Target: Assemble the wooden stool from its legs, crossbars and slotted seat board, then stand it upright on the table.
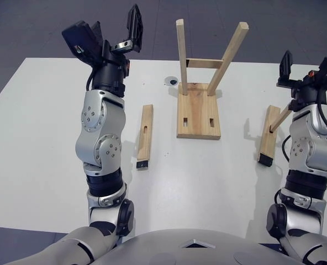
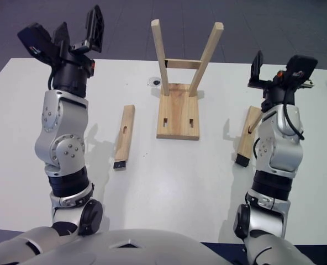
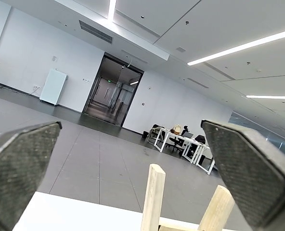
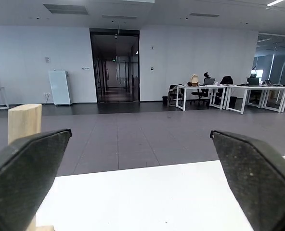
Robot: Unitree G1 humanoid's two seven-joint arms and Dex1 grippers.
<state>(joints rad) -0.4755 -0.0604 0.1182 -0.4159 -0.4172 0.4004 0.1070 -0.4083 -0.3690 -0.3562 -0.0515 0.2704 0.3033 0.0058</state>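
We hold left pincer point(image 1: 105, 28) and right pincer point(image 1: 309, 64) wide open, empty; seat board point(image 1: 198, 113) lies slots-up, presumably so the loose leg point(image 1: 145, 135) drops in.

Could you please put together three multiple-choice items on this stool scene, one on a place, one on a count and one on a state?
1. Where does the loose leg lie?
A. Flat on the table, left of the seat board.
B. On top of the seat board.
C. In a gripper.

2. How many legs stand upright in the seat board?
A. One.
B. Two.
C. Four.

3. How is the left gripper?
A. Shut on a leg.
B. Shut on the seat board.
C. Open and empty.

Answers:
1 A, it lies on the white top beside the board.
2 B, two stand at the far end, joined by a crossbar.
3 C, its jaws stand apart with nothing between them.
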